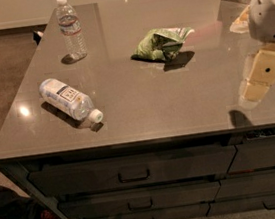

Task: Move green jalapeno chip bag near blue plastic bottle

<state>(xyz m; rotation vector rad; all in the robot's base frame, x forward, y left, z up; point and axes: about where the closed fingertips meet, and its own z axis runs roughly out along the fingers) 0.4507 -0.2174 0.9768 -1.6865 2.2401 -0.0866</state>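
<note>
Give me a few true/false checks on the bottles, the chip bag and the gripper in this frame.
1. The blue plastic bottle lies on its side near the front left of the countertop. True.
2. The green jalapeno chip bag touches the blue plastic bottle. False: they are well apart, with the bag further back, near the middle.
3. The slim clear bottle stands upright at the back left. True.
4. The gripper is over the chip bag. False: it is at the right edge of the view, apart from the bag, which lies on the countertop.
</note>
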